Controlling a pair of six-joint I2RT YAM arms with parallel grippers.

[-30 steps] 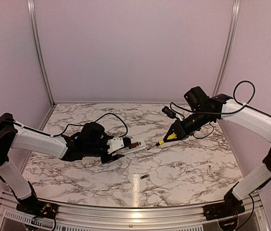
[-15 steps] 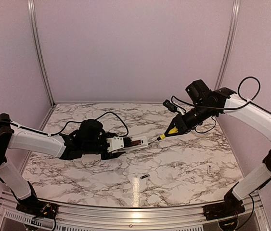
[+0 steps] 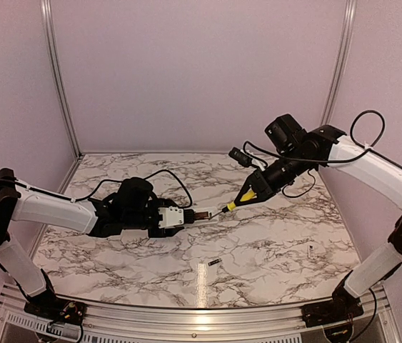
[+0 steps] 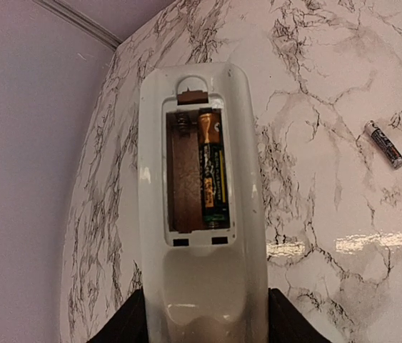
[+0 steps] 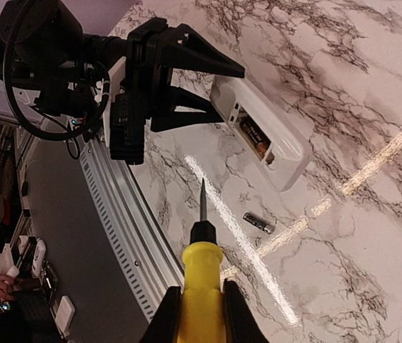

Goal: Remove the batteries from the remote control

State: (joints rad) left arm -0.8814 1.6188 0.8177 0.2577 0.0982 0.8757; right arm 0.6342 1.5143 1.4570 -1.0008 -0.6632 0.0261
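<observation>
Left gripper clamps the remote control; right gripper grips the screwdriver; I'd pry the remote's lone battery up gently.

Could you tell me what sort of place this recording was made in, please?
Probably a lab robot test cell: a marble-patterned tabletop boxed in by plain pale walls on aluminium frame posts.

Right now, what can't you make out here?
Left wrist: near end of remote and left gripper, cut off by bottom edge.
Top: whether screwdriver tip touches remote, too small.
Top: pale speck, too small to identify.
Right wrist: right gripper, hold cut off by bottom edge.
</observation>
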